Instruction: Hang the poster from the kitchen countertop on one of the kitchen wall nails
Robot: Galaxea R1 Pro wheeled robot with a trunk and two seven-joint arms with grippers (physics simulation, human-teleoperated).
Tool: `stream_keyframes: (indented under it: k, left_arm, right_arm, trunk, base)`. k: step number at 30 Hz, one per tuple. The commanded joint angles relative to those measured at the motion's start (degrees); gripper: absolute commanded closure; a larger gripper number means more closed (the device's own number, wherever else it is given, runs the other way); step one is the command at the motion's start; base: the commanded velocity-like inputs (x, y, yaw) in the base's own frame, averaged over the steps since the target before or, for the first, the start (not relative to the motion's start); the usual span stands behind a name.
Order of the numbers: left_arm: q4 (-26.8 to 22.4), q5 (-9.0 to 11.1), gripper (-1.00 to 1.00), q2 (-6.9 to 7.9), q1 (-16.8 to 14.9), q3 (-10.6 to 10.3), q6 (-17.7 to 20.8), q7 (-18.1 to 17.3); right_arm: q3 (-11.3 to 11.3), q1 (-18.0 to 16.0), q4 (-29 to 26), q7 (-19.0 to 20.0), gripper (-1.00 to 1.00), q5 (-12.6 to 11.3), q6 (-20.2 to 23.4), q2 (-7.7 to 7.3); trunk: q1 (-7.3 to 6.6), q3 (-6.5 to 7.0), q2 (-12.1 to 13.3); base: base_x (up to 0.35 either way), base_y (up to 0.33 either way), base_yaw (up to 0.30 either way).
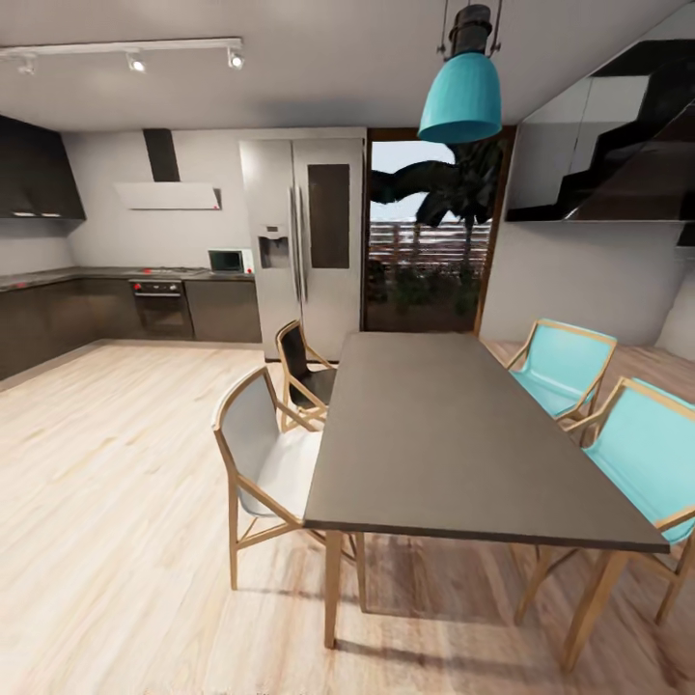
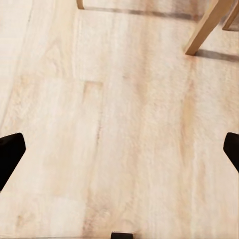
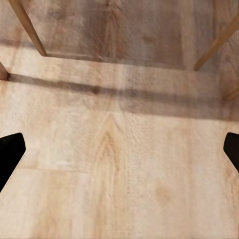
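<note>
Four chairs (image 1: 273, 454) around a dark dining table (image 1: 454, 434) in the head view, teal pendant lamp (image 1: 461, 97) above it. Kitchen countertop (image 1: 116, 274) runs along the far left wall and back wall, with oven (image 1: 160, 307) under it and microwave (image 1: 228, 260) on top; steel fridge (image 1: 304, 241) just beside its right end. Poster can't be made out from here. Left gripper (image 2: 119, 154): black fingertips (image 2: 10, 154) spread wide, nothing between, pale wood floor (image 2: 124, 124) below, table or chair leg (image 2: 209, 25) near. Right gripper (image 3: 119, 154): also spread wide and empty, over floor in the table's shadow, wooden legs (image 3: 27, 27) near.
</note>
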Motion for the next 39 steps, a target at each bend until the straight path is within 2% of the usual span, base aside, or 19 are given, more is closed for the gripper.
stream_keyframes:
  k: [1,23,29,39]
  left_arm:
    - [-0.1,0.0,-1.0,0.0,0.0,0.0,0.0,0.0]
    - [0.0,0.0,-1.0,0.01,0.0,0.1,0.0,0.0]
    - [0.0,0.0,-1.0,0.0,0.0,2.2,0.0,0.0]
    - [0.0,0.0,-1.0,0.0,0.0,2.5,0.0,0.0]
  right_arm:
    - [0.0,0.0,0.0,0.0,-1.0,0.0,-0.2,0.0]
    - [0.0,0.0,0.0,-0.1,-1.0,0.1,-0.2,0.0]
    - [0.1,0.0,0.0,-0.1,-1.0,0.1,-0.2,0.0]
    - [0.1,0.0,0.0,-0.1,-1.0,0.1,-0.2,0.0]
  trunk:
    - [0.0,-0.05,0.0]
    - [0.0,-0.05,0.0]
    - [0.0,-0.05,0.0]
    - [0.0,-0.05,0.0]
  base:
    - [0.0,0.0,0.294]
    - [0.0,0.0,0.294]
    - [0.0,0.0,0.294]
    - [0.0,0.0,0.294]
